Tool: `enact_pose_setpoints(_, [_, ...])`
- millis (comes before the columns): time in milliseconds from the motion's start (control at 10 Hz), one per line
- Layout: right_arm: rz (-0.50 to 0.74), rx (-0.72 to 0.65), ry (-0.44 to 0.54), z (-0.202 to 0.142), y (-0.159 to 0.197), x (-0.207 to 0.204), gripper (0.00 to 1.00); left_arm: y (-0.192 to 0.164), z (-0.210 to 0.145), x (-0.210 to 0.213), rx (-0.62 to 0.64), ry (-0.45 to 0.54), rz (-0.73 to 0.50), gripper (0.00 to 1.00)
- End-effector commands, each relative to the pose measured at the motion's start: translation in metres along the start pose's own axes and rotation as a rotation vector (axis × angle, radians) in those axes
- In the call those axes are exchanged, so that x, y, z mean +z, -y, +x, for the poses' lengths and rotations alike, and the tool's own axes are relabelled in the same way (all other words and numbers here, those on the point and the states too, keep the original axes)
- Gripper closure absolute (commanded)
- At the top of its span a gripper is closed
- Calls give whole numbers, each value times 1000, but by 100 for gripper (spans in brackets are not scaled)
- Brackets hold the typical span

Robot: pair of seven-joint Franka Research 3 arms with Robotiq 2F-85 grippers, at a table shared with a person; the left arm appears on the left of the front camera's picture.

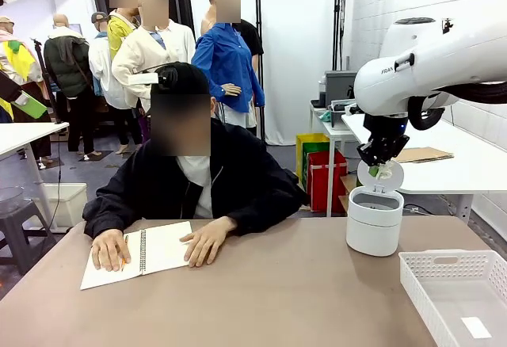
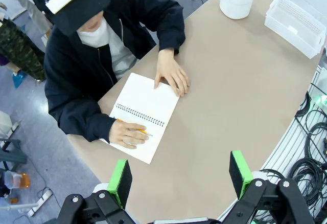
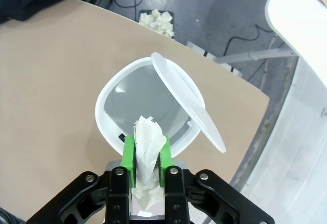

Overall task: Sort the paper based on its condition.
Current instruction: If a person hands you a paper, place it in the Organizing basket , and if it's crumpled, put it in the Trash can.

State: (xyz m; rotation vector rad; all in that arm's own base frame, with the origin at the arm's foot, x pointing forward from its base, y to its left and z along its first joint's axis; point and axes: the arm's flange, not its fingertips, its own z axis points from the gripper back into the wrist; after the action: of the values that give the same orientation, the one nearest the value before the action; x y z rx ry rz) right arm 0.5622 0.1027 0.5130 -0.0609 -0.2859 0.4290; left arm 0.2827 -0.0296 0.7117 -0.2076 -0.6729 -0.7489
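Paper, white and crumpled into a wad (image 3: 147, 142), is clamped between the right arm's fingers (image 3: 129, 155), whose green pads press on it from both sides in the lower middle of the right wrist view. The wad sticks up past the fingertips. It hangs directly over the open mouth of a round white plastic bin (image 3: 138, 93) with a grey inside. The bin's flat white lid (image 3: 189, 104) stands flipped up at the right of the rim.

In the front view the same bin stands on the brown desk (image 1: 269, 284), right of centre. The white arm reaches in from the upper right and holds the wad just above the opening, in front of the raised lid. A white slotted plastic basket (image 1: 447, 257) sits in the lower right corner, near the bin but apart from it, with a small white slip (image 1: 475, 327) lying flat on its floor.

The left arm's fingers (image 2: 120, 180) stand wide apart with nothing between them at the bottom edge of the left wrist view, high over the desk. In the upper left of that view a person in a dark jacket (image 2: 87, 75) sits with an open white spiral-bound notebook (image 2: 145, 106). One hand (image 2: 127, 133) holds an orange pencil (image 2: 143, 131) on the page. The other hand (image 2: 172, 74) rests flat on the notebook's upper edge.
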Motion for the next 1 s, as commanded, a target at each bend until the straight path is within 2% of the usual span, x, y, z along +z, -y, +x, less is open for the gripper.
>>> enact_pose_setpoints(0, [-21,-13,0,0,-2,-1,44,-1,0,1,3,-3,7,0])
enact_pose_setpoints(200, [-31,-13,-4,0,-2,-2,9,-1,0,1,3,-3,7,0])
enact_pose_setpoints(300, [-29,-15,-5,0,-3,-2,0,-1,0,1,3,-3,7,0])
enact_pose_setpoints(600, [-33,-4,-33,4,-6,-9,0,-1,0,1,3,-3,7,0])
enact_pose_setpoints(700, [1,-5,-3,0,-1,-1,0,-1,0,1,3,-3,7,0])
enact_pose_setpoints(900, [1,-5,-3,0,-1,-1,0,-1,0,1,3,-3,7,0])
